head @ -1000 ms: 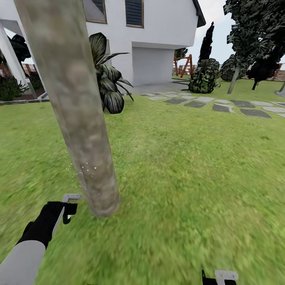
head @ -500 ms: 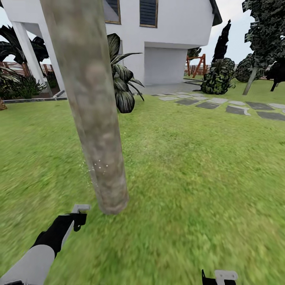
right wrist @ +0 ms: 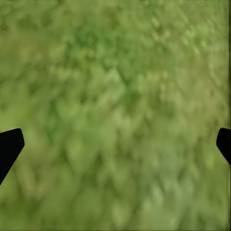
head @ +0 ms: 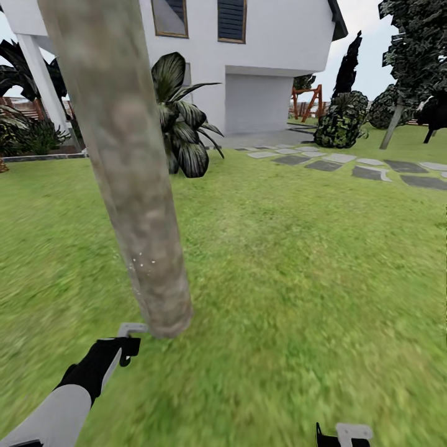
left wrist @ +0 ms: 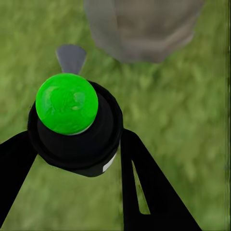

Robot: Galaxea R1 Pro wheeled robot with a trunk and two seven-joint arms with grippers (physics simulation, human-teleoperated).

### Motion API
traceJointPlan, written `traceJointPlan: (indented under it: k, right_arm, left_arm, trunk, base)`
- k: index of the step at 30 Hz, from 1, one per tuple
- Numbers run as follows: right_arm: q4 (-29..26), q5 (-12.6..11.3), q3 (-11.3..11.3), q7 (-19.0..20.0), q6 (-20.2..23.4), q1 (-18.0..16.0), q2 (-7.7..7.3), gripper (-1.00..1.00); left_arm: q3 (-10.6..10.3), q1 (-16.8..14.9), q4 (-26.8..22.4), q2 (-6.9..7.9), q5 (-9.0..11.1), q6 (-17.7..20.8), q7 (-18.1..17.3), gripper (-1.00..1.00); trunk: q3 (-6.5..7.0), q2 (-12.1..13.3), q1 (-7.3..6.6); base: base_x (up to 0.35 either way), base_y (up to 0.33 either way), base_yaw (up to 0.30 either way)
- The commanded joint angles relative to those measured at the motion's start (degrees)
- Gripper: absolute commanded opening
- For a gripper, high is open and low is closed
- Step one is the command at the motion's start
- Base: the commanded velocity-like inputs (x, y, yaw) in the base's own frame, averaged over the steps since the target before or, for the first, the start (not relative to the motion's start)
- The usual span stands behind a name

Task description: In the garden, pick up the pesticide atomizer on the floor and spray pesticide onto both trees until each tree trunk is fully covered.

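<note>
Two arms noted, one tool in use. Left gripper (left wrist: 72,159) closed on the pesticide atomizer (left wrist: 72,127): black fingers (left wrist: 144,187) pressed to either side of the dark round body, green knob (left wrist: 66,103) facing the wrist camera, grey nozzle (left wrist: 71,57) aimed past it at the foot of the trunk. Held low and just beside the trunk base, apparently so the spray lands on bark rather than on the lawn (head: 298,267).

Near tree trunk (head: 127,174): thick, mottled grey-tan, leaning across the head view, foot at the grass just ahead of the left gripper (head: 121,347). Few white specks of pesticide (head: 144,264) visible on the lower trunk only; upper trunk bare of specks. Judged: coverage of this trunk at an early stage, lower band only; nozzle likely needs raising or sweeping upward for the rest.

Right gripper (right wrist: 115,144) spread wide, finger tips at opposite edges of its wrist view, nothing between them, grass beneath. Seen low at the head view's bottom edge (head: 344,434), parked out of the way, presumably because spraying needs one arm.

Far right of the lawn: another tree (head: 413,56) with a pale trunk and dark jagged foliage, well apart from the robot. Possibly the second target; cannot tell for certain. White house (head: 261,56) and stepping stones (head: 347,164) beyond.
</note>
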Motion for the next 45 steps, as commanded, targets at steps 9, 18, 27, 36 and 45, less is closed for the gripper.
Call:
traceJointPlan:
  k: [9,18,27,36,45]
  right_arm:
    - [0.0,0.0,0.0,0.0,0.0,0.0,0.09,1.0]
    - [0.0,0.0,0.0,0.0,0.0,0.0,0.09,1.0]
    - [0.09,0.0,0.0,-0.08,0.0,0.0,-0.09,1.0]
    - [0.09,0.0,0.0,-0.09,0.0,0.0,-0.04,1.0]
    - [0.09,0.0,0.0,-0.09,0.0,0.0,0.0,1.0]
  left_arm:
    - [0.21,-0.03,0.0,0.04,-0.01,0.05,0.0,-1.0]
    - [0.25,0.01,-0.08,-0.07,0.07,0.15,0.0,-1.0]
    - [0.34,-0.03,-0.25,-0.15,0.16,-0.23,0.17,-1.0]
    - [0.99,-0.03,-0.27,-0.12,0.34,-0.49,0.15,-1.0]
    - [1.14,-0.03,-0.35,0.3,0.6,-0.44,0.12,-1.0]
  trunk:
    - [0.0,0.0,0.0]
    - [0.0,0.0,0.0]
    - [0.0,0.0,0.0]
    - [0.0,0.0,0.0]
    - [0.0,0.0,0.0]
  base:
    - [0.006,-0.27,0.107]
    - [0.063,-0.255,0.23]
    - [0.237,-0.181,0.006]
    - [0.196,-0.205,0.0]
    - [-0.104,-0.235,0.211]
